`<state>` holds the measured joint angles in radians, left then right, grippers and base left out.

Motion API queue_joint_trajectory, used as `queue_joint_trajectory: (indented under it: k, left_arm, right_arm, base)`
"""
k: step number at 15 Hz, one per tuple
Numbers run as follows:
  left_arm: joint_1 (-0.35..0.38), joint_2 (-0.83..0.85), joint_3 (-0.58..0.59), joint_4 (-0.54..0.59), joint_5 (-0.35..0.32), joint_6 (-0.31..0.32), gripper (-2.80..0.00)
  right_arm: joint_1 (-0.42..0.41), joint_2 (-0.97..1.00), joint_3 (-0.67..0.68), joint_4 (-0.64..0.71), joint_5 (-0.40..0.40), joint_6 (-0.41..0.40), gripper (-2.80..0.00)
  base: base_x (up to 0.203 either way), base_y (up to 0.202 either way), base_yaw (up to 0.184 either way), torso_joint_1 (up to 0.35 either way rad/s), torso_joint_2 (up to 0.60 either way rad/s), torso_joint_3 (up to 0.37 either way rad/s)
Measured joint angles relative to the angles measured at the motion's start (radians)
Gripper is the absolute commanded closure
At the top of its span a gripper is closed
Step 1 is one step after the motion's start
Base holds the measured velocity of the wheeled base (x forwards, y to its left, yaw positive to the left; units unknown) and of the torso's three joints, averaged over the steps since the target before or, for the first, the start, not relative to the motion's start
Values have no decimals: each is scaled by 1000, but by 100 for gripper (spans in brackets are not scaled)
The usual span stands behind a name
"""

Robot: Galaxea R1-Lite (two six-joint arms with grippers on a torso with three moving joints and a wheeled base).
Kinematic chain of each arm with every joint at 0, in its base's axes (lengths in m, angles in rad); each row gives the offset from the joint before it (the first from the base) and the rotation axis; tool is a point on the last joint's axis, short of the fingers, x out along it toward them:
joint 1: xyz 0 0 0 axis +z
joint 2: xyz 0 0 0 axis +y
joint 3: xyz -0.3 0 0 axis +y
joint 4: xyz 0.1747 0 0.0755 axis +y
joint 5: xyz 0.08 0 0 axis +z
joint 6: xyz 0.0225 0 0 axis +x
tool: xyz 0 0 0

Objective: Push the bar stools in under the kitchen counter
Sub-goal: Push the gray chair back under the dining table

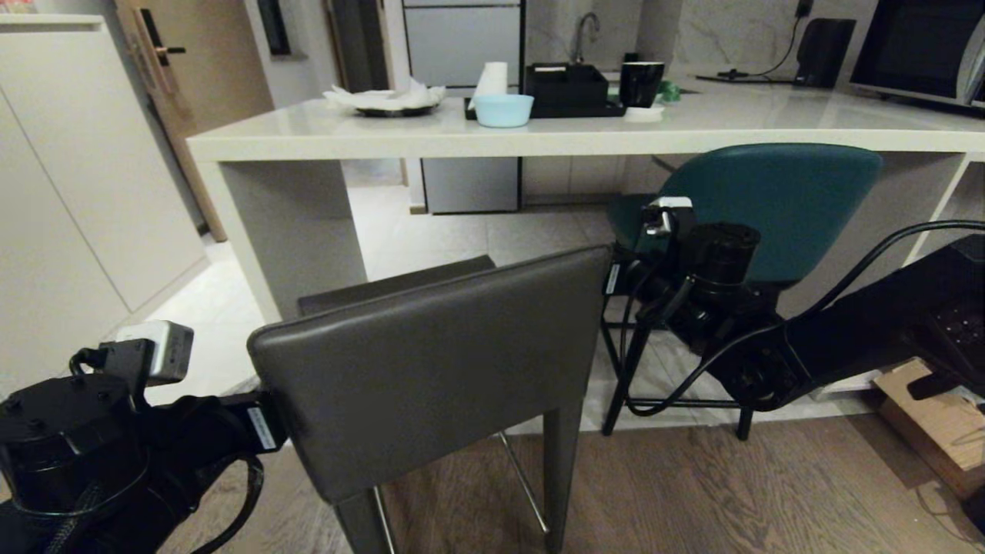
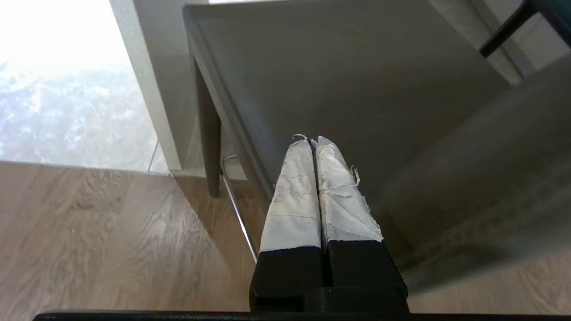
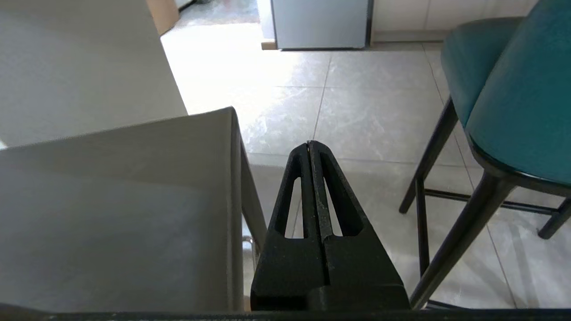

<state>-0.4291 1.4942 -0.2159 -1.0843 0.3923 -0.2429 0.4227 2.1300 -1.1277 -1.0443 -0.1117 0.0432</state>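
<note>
- Closest to the head camera is the grey stool (image 1: 431,369). Its boxy back faces the robot and its seat points toward the kitchen counter (image 1: 539,135). It stands mostly out from under the counter, by the slab side panel.
- Long and pale, the kitchen counter runs left to right across the room, wider than both stools.
- Next comes the teal stool (image 1: 769,200), right of the grey one, its seat partly under the counter.
- The left wrist view shows the left gripper (image 2: 314,142). Its jaws are pressed together, holding nothing, tips over the grey seat.
- The right wrist view shows the right gripper (image 3: 310,145). Its jaws are closed and empty, in the gap between the two stools.
</note>
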Motion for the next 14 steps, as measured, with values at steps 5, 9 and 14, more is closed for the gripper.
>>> queue_joint_trajectory:
  k: [5, 9, 14]
  left_arm:
    - [20, 81, -94, 12, 17, -16, 0]
    - [23, 126, -145, 6, 15, -14, 0]
    - [40, 190, -209, -3, 0, -9, 0]
  right_arm:
    - [75, -11, 30, -14, -20, 8, 0]
    - [92, -30, 58, -14, -19, 10, 0]
    - [89, -40, 89, -33, -15, 11, 0]
  base:
    - [0, 0, 0, 0, 0, 0]
    - [0, 0, 0, 0, 0, 0]
    - [0, 0, 0, 0, 0, 0]
